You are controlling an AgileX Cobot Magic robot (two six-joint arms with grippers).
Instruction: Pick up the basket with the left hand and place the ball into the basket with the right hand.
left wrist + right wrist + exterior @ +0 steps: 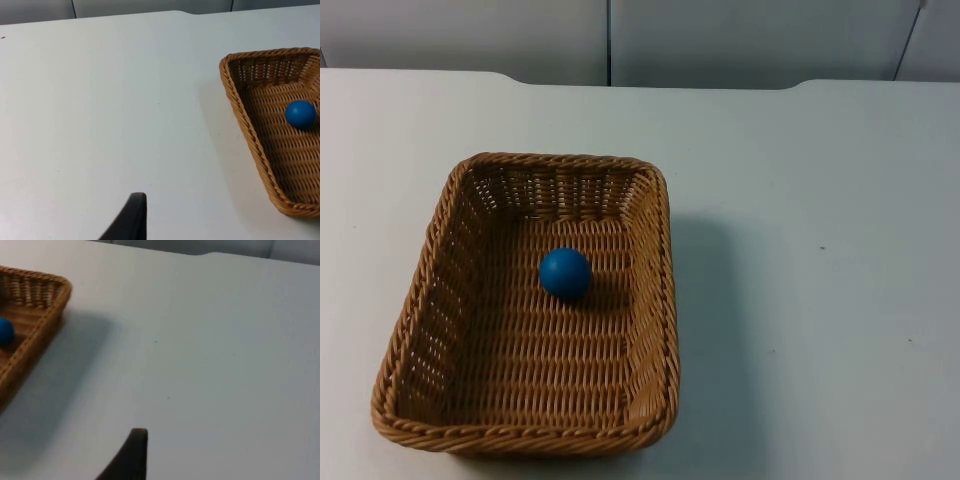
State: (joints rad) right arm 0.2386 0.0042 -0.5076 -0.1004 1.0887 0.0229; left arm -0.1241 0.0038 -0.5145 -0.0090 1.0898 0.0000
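The top view shows the whole rectangular woven brown wicker basket (525,310) resting on the white table top (820,250), toward 7 o'clock, with the small blue ball (565,273) on its floor near the centre. Each wrist view shows part of the basket and one black fingertip, left gripper (131,220) and right gripper (131,456), over bare table beside it; their opening cannot be determined, and neither touches anything. A grey partition wall (720,40) stands at 12 o'clock.
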